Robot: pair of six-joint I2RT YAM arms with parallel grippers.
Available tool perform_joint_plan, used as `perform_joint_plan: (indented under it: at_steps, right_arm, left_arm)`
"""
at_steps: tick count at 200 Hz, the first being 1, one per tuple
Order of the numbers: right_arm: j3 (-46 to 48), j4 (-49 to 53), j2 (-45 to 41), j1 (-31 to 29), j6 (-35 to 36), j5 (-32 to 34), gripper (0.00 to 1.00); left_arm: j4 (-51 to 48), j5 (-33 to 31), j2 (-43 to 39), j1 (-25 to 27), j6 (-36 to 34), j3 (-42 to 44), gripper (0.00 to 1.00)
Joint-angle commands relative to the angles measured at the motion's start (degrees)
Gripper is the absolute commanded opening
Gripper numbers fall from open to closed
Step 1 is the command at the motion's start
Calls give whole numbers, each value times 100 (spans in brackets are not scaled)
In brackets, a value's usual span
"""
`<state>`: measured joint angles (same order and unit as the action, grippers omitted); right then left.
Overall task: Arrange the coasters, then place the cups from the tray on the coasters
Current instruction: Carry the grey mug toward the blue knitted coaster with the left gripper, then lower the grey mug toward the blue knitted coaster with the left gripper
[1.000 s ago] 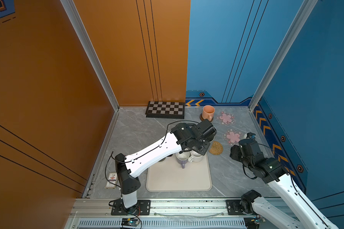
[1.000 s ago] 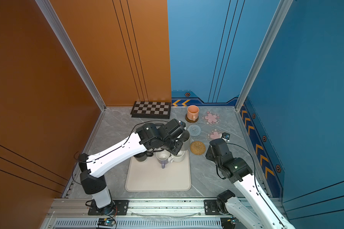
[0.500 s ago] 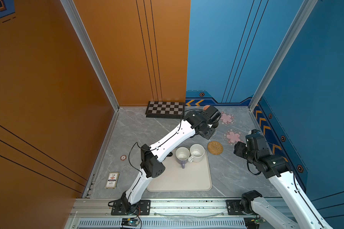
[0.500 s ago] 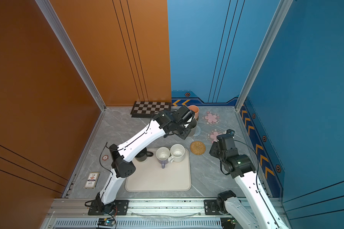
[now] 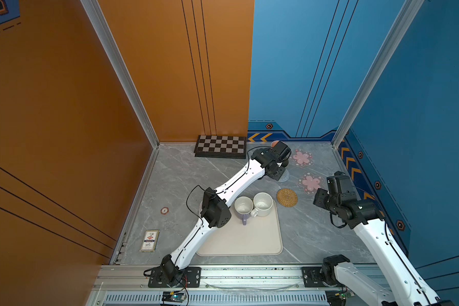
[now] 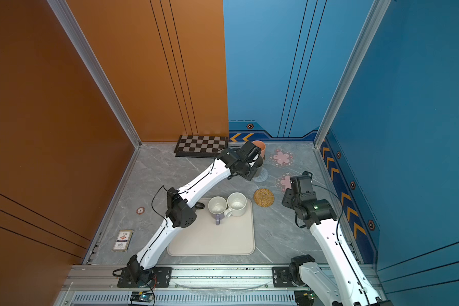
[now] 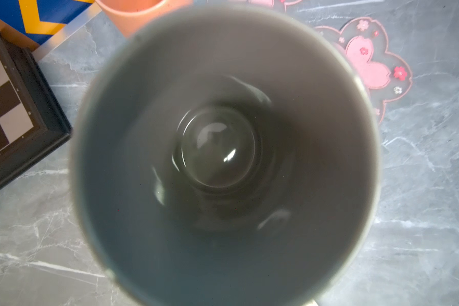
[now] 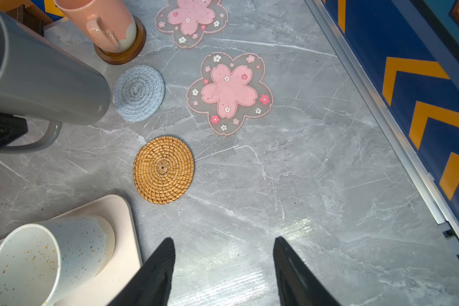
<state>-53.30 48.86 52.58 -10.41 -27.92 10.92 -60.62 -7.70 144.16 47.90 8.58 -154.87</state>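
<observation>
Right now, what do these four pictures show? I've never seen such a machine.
Two white robot arms stand at a marble table. Two pictures look down from overhead; two come from cameras on the arms' wrists. The left arm's jaws grip a grey mug by its handle, above the table. The right arm's jaws are open and empty. A peach mug sits on a wooden coaster; four more coasters lie bare. A lavender mug and a speckled cream mug wait on the tray.

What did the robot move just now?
The left tool carried the grey mug, gripped by its handle, from the tray across to beside the light-blue coaster. The peach mug, lavender mug, speckled mug and flower coasters stayed put; the right tool hangs open.
</observation>
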Motion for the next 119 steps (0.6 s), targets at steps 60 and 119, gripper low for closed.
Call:
perform_joint_plan:
  at_steps: [60, 119]
  right_arm:
    - [26, -368, 383, 151, 267, 33, 62]
    - [43, -502, 508, 266, 393, 16, 62]
  left_arm:
    - [1466, 316, 458, -26, 65, -105, 0]
    - [1694, 348, 543, -79, 170, -105, 0]
